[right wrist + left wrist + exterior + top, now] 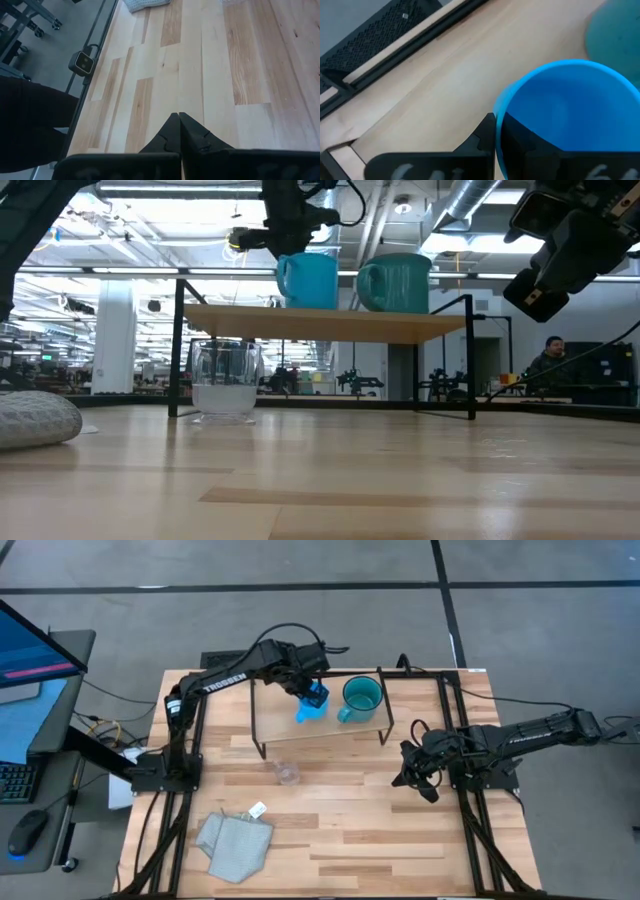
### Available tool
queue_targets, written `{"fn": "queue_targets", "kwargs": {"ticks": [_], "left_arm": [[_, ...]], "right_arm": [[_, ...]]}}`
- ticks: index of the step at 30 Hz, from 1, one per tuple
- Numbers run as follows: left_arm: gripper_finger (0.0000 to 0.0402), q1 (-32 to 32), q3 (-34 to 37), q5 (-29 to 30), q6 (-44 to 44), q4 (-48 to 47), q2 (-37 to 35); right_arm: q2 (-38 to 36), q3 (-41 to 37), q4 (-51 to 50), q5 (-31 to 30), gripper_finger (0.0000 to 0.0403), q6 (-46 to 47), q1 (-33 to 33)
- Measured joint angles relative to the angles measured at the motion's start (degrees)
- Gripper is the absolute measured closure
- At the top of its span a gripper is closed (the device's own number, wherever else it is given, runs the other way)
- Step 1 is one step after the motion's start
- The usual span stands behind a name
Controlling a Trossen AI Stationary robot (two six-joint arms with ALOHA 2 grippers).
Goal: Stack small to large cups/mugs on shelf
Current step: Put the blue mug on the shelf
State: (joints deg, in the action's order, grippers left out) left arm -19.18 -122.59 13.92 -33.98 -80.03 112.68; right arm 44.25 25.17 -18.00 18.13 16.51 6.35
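Observation:
The bright blue mug stands upright on the light-wood shelf, left of the larger teal mug, which rests on its base on the shelf. My left gripper is over the blue mug and shut on its rim. The small clear glass cup stands on the tabletop in front of the shelf. My right gripper is shut and empty, held above the table's right side. My left gripper pinches the blue mug's wall at the rim, one finger outside the mug and the other inside it. The fingers come from above, pointing down. In the low view the mug is upright with its base at the shelf board.
A grey cloth lies at the table's near left. The shelf's thin black wire legs stand on the tabletop. Bare wood lies between the glass and my right gripper. A monitor and mouse sit off the table to the left.

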Motion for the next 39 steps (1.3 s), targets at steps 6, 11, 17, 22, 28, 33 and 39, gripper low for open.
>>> {"fn": "queue_targets", "kwargs": {"ticks": [6, 11, 17, 22, 28, 33, 39], "left_arm": [[0.0401, -0.1, 2.9, -0.4, -0.3, 2.3, -0.3], [0.0401, -0.1, 3.0, -2.0, 0.0, 4.5, -0.3], [0.0392, -0.1, 3.1, -2.2, 0.0, 4.7, -0.2], [0.0363, -0.1, 3.3, -2.6, 0.3, 4.2, 0.2], [0.0325, 0.0, 3.3, -3.6, 1.8, 4.3, 0.1], [0.0293, 0.0, 3.3, -3.6, 3.4, 5.2, 0.1], [0.0266, 0.0, 3.2, -5.9, 4.8, 7.1, 0.1]], "right_arm": [[0.0, 0.0, 0.0, 0.0, 0.0391, 0.0, 0.0], [0.0, 0.0, 0.0, 0.0, 0.0391, 0.0, 0.0], [0.0, 0.0, 0.0, 0.0, 0.0391, 0.0, 0.0], [0.0, 0.0, -0.6, 0.0, 0.0391, 0.0, 0.0], [0.0, 0.0, -1.5, 0.0, 0.0391, 0.0, 0.0], [0.0, 0.0, -1.5, 0.0, 0.0391, 0.0, 0.0], [0.0, 0.0, -1.7, 0.0, 0.0391, 0.0, 0.0]]}}
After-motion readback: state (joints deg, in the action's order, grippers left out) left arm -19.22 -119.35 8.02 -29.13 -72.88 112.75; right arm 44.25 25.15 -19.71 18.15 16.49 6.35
